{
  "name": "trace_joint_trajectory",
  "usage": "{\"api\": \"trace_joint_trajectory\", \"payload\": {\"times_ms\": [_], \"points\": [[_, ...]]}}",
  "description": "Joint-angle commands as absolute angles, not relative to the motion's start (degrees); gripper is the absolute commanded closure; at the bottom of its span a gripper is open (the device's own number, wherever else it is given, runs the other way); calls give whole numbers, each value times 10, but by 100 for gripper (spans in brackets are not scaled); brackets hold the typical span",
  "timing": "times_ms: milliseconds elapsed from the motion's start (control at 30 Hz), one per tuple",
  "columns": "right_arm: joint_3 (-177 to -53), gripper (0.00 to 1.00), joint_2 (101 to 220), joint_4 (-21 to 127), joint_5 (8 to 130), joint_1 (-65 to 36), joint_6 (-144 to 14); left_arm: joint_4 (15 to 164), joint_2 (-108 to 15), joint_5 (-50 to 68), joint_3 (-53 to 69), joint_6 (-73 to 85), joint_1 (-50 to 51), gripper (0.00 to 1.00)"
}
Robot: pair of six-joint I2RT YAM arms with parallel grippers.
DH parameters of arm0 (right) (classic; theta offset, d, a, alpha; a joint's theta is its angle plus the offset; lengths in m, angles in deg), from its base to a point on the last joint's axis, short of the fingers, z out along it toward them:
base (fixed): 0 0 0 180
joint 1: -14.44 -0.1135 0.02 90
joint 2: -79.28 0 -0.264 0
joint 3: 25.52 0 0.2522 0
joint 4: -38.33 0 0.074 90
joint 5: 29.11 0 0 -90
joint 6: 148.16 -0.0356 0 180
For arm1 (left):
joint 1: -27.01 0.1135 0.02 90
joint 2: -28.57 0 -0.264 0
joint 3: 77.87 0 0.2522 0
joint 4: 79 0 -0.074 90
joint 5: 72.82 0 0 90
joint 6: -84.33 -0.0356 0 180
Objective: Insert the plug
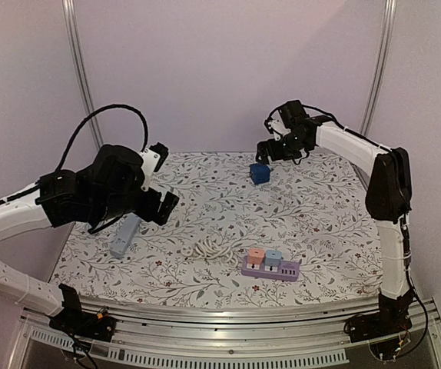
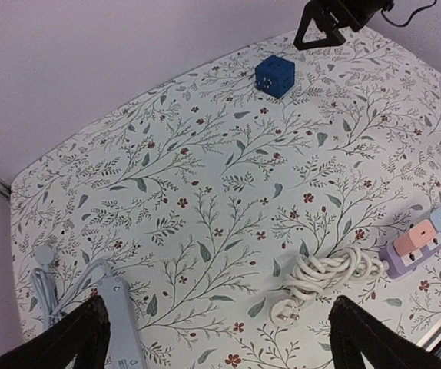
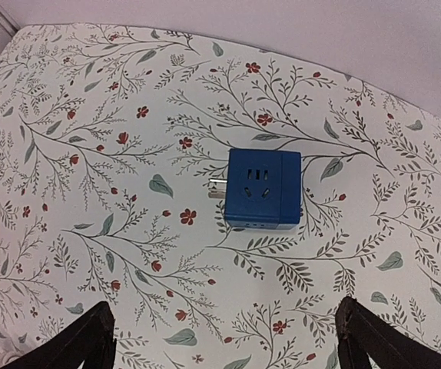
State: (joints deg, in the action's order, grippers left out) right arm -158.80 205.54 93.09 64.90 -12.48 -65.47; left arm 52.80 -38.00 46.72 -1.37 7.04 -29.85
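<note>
**Approach to the plug.** The right gripper hovers over the blue cube, fingers spread wide and holding nothing. The left gripper hangs equally agape near the white cord. The cube lies at the table's far side, well apart from the purple strip near the front edge.

The step in hand is probably grasping the cube. As aligned, one finger would meet the prongs, so the wrist should turn first, then descend centred onto plain faces.

Only the right wrist view shows the prongs. The top view shows both arms.
</note>
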Motion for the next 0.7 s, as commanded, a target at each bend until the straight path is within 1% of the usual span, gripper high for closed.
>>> {"api": "trace_joint_trajectory", "payload": {"times_ms": [0, 333, 667], "points": [[-1623, 1, 2110, 921, 633, -121, -655, 519, -388, 485, 4, 72, -289, 0], [-1656, 1, 2193, 867, 574, -118, -637, 514, -408, 479, 11, 74, -286, 1], [-1670, 2, 2237, 822, 588, -114, -629, 508, -418, 475, 12, 66, -276, 0]]}}
